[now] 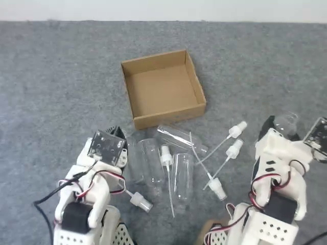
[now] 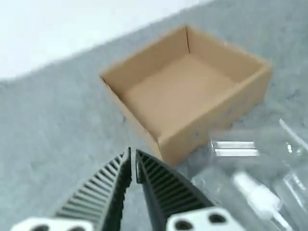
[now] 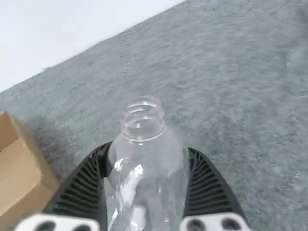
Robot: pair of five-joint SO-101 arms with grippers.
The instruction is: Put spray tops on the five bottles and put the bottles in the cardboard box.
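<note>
An open cardboard box (image 1: 163,87) (image 2: 185,91) stands at mid table with nothing inside. In front of it several clear bottles (image 1: 151,159) lie uncapped on their sides, with white spray tops (image 1: 236,129) and their thin tubes scattered among and beside them. At the lower left my left gripper (image 1: 116,133) (image 2: 133,160) is shut with nothing in it, just short of the box's near corner. A spray top (image 2: 256,196) and a bottle (image 2: 239,146) lie beside it. My right gripper (image 1: 279,128) (image 3: 147,153) is shut on a clear bottle (image 1: 286,121) (image 3: 143,144), whose open neck points away from the wrist.
Grey carpet (image 1: 61,76) covers the table. A pale wall runs along the far edge. One spray top (image 1: 141,201) lies close to the left arm's base. A corner of the box (image 3: 14,168) shows beside the held bottle.
</note>
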